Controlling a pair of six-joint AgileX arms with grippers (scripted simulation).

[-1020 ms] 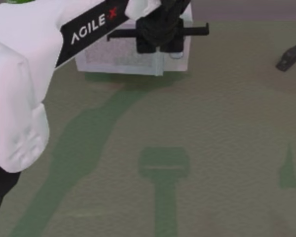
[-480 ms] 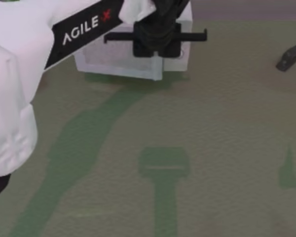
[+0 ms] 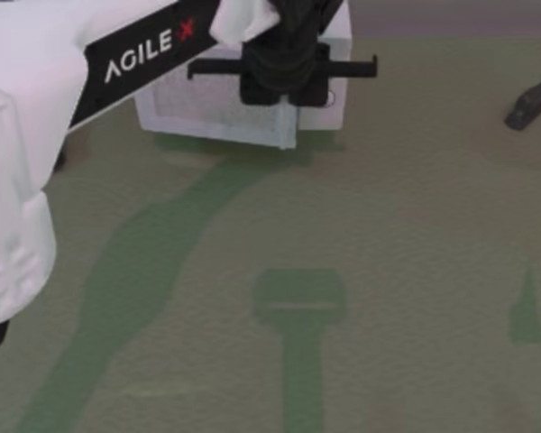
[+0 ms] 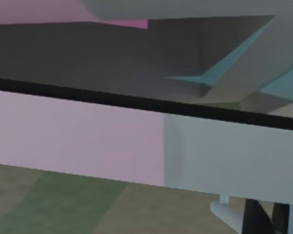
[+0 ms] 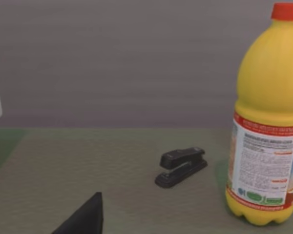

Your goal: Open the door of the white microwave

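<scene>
Green-brown tabletop (image 3: 388, 225) fills most of the top view, with the white microwave (image 3: 338, 27) set at its far edge, left of the middle. Its door (image 3: 218, 106), the mesh-windowed panel, faces the near side; the handle-side edge juts a little forward of the knob panel, so I judge it barely ajar and the swing only just started. In the left wrist view a pale panel with a dark upper strip crosses the frame very close, with dark hollow and pinkish surfaces behind; which part of the oven that is, I cannot tell.

Left gripper (image 3: 287, 72) hangs right over the door's handle edge, its dark crossbar lying along the microwave's front. Its fingers are hidden beneath the wrist, so whether they clamp the handle or stand apart cannot be told.

To do this step well, I would draw the handle edge along an arc about the hinge on the door's left, toward the table's near edge and then leftward, never in a straight line, which could slip the grip or drag the whole oven. Wrist should turn with the panel.

Out at the far right corner lie a black stapler (image 3: 529, 104) and, in the right wrist view, a yellow bottle (image 5: 271, 122) beside it. Right arm is parked there, only a dark finger (image 5: 85, 217) showing.
</scene>
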